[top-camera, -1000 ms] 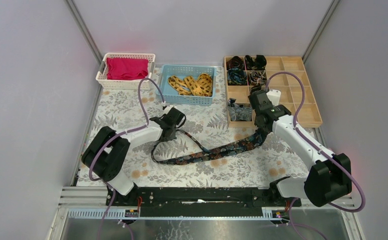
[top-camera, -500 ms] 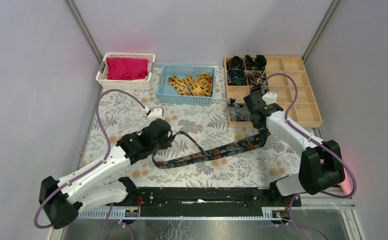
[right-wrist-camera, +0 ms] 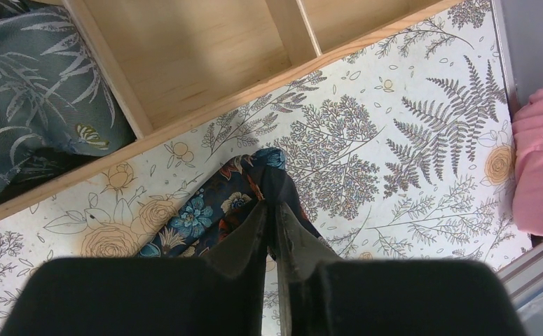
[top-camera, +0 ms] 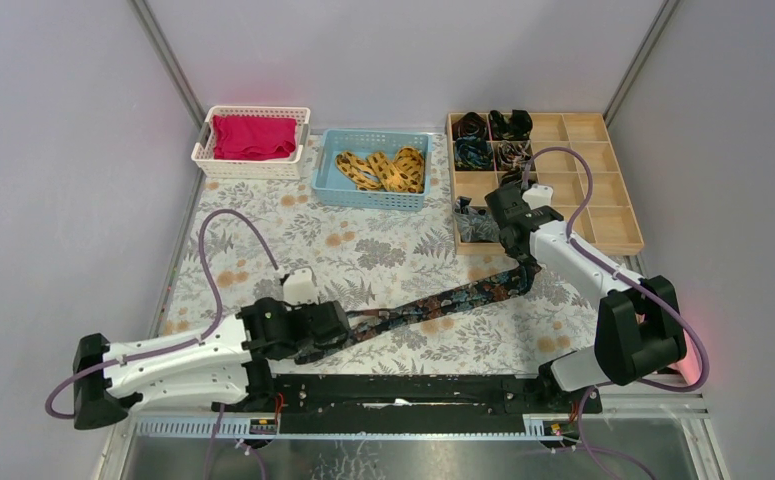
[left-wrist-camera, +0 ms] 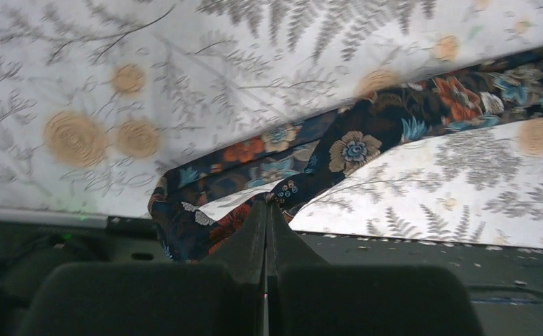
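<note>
- Left gripper (top-camera: 329,325): fingers pinched together on one end of the tie (top-camera: 433,303), low over the near edge of the table, close to the black base rail (top-camera: 413,390).
- Left wrist view: fingertips (left-wrist-camera: 266,204) meet with no gap. The tie (left-wrist-camera: 366,133) is folded and bunched right at the tips, then runs off up and to the right.
- Right gripper (top-camera: 519,264): clamped on the other end of the tie, just in front of the wooden tray (top-camera: 613,228).
- Right wrist view: fingers (right-wrist-camera: 272,204) nearly closed, tie end (right-wrist-camera: 198,217) held between them, and the tray's front wall (right-wrist-camera: 205,63) just beyond.
- Tie: dark floral strip stretched diagonally between the two grippers. It lies across the fern-print tablecloth (top-camera: 263,220), lower at the left end and higher at the right.
- Tray: the compartment nearest the right gripper holds a grey-green leaf-print tie (right-wrist-camera: 30,84). The back left compartments hold more rolled dark ties (top-camera: 491,126), and the right-hand compartments show bare wood.
- Far edge: blue basket (top-camera: 373,200) with yellow patterned ties (top-camera: 383,170), and a white basket (top-camera: 248,168) with red cloth (top-camera: 253,137) to its left. Both are well apart from the grippers.
</note>
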Controlling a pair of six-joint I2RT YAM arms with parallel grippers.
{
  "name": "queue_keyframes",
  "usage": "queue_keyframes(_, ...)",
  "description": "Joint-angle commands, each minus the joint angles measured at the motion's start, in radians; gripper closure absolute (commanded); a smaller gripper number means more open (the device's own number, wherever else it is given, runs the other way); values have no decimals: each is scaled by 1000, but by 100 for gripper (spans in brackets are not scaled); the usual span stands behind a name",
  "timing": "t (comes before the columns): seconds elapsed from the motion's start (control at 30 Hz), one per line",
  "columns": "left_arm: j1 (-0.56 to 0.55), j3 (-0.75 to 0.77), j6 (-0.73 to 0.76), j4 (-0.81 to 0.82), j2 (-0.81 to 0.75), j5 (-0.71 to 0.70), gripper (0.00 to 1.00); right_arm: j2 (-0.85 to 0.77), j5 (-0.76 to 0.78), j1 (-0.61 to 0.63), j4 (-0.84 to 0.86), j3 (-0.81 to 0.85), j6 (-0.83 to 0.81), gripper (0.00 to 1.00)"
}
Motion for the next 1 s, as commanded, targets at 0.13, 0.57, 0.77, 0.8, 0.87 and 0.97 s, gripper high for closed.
queue_keyframes(0.13, -188, 35, -414, -336, 216, -160, 100, -3, 21, 0, -18, 11, 43, 76)
queue_keyframes(0.57, -346, 177, -568, -384, 661, -197, 67, -255, -179, 65, 66, -49, -26, 58)
queue_keyframes(0.77, -368, 190, -561, -359, 556, -240, 55, -232, -425, 131, 171, -158, 10, 89)
queue_keyframes(0.8, -368, 190, -544, -342, 513, -255, 55, -206, -438, 151, 195, -171, 16, 90)
queue_keyframes(0.87, -368, 185, -488, -277, 457, -288, 54, -164, -427, 203, 214, -179, 32, 95)
queue_keyframes(0.97, -368, 169, -448, -215, 344, -337, 54, -72, -413, 283, 228, -158, 54, 100)
